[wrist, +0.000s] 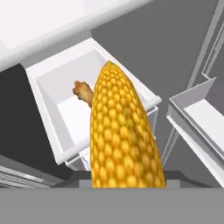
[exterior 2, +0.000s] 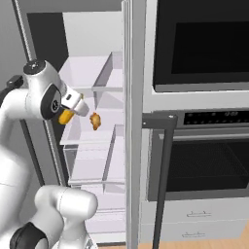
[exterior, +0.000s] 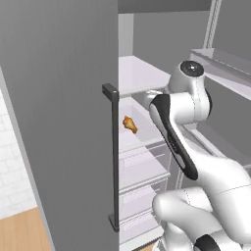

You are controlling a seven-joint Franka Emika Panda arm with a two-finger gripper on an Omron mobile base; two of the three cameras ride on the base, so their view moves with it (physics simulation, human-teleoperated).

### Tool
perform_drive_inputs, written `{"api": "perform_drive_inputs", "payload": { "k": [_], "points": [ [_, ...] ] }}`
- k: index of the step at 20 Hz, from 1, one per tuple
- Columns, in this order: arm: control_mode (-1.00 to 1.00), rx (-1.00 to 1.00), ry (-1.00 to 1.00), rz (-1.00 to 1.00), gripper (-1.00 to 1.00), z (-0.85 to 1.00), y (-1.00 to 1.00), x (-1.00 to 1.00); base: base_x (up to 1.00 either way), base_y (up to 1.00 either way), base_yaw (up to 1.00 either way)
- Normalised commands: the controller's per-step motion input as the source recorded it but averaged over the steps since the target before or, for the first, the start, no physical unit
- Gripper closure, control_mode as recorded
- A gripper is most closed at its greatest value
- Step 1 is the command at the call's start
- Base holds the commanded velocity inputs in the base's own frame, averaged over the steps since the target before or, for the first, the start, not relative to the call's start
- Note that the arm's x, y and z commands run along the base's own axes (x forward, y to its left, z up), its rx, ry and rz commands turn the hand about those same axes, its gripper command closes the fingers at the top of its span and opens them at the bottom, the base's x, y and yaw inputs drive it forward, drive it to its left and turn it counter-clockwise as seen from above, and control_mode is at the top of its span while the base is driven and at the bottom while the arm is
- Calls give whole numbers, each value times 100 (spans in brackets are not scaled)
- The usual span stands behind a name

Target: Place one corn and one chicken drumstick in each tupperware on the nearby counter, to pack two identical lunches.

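1. We see the corn (wrist: 122,135) close up in the hand view: a long, tapering cob, bright yellow to orange, its surface bumpy with tight rows of rounded kernels. Its pointed end aims toward the fridge interior.
2. The gripper (exterior 2: 73,108) is clenched on the corn; in the right base view a short yellow-orange stub of the cob shows just below the white hand, in front of the open fridge.
3. The chicken drumstick (exterior: 130,124) is a small, lumpy, golden-brown piece with a rough fried look. It lies in a white, smooth-walled fridge bin (exterior: 142,127), an open rectangular tray with low sides.
4. In the hand view the drumstick's knobby end peeks out from behind the cob, inside the same pale bin.
5. Below that bin we see clear drawers (exterior 2: 95,165) stacked in the fridge, glassy and boxy; we cannot tell what is in them.
6. The fridge door (exterior: 59,122) is a flat, matte grey slab with a slim dark vertical handle (exterior: 113,157).
7. To the right stands a dark-glass oven (exterior 2: 199,160) with a slim bar handle.
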Motion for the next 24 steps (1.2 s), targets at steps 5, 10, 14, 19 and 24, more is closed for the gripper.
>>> {"api": "perform_drive_inputs", "payload": {
  "k": [5, 10, 14, 19, 24],
  "points": [
    [-100, -1, 7, 0, 100, -21, 0, -100, 0, 0, 0],
    [-100, 0, 7, 6, 100, -72, -5, -100, 0, 0, 0],
    [-100, -2, 13, 16, 100, -61, 0, -48, 0, 0, 0],
    [-100, -17, 12, 7, 100, -55, 0, 0, 0, 0, 0],
    [-100, 0, 0, 0, 100, 0, 0, 0, 0, 0, 0]
  ]
}}
